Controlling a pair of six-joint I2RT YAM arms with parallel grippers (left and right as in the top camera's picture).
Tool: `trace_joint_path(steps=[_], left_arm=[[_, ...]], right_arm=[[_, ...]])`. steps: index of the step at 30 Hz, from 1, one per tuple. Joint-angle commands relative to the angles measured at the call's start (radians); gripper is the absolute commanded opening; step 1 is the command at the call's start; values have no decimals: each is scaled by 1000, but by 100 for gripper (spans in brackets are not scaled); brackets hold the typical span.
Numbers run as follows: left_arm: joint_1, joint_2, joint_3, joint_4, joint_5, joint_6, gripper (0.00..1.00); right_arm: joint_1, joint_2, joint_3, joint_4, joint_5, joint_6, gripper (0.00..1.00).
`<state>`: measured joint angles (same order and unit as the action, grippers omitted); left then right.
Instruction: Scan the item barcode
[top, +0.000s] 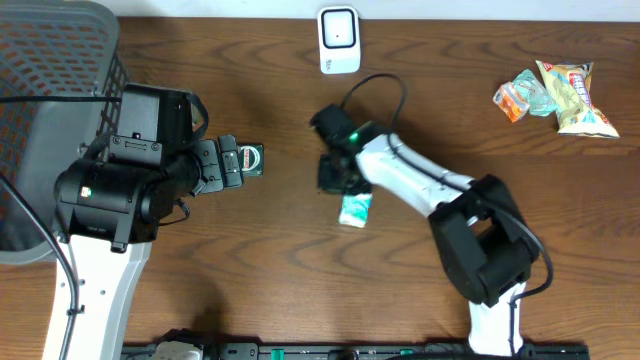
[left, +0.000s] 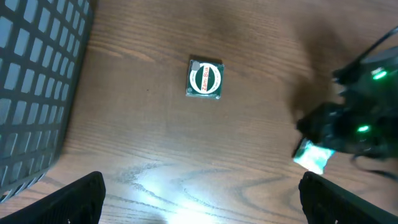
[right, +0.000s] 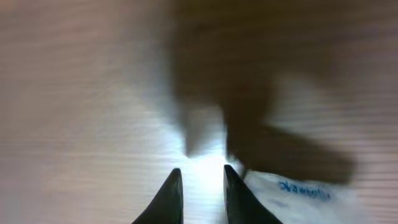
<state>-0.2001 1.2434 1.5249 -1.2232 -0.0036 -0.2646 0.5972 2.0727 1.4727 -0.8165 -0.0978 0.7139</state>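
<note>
Right gripper (right: 201, 186) narrowly parted, just beside packet (right: 298, 191)

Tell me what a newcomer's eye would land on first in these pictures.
First comes the right gripper at mid-table, fingers slightly parted, just beside a teal-and-white packet lying on the wood. Next come the white scanner at the far edge and the small green-logo box in front of the wide-open left gripper, near the dark basket.

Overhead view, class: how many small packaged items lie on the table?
4: green square pack by the left gripper; teal-white pouch by the right gripper; orange wrapper and yellow bag at top right. The dark mesh basket may hide more.
</note>
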Motion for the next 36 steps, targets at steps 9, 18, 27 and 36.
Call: trace_joint_path(steps=[9, 18, 27, 36], left_arm=[[-2, -1, 11, 0, -9, 2, 98], [-2, -2, 11, 0, -9, 2, 98], [-2, -2, 11, 0, -9, 2, 98], [-2, -2, 11, 0, -9, 2, 97]], right_arm=[[-172, -117, 164, -278, -52, -226, 21], [-153, -180, 150, -471, -51, -237, 15], [-118, -180, -76, -365, -69, -206, 24], [-119, -180, -237, -145, -130, -130, 20]])
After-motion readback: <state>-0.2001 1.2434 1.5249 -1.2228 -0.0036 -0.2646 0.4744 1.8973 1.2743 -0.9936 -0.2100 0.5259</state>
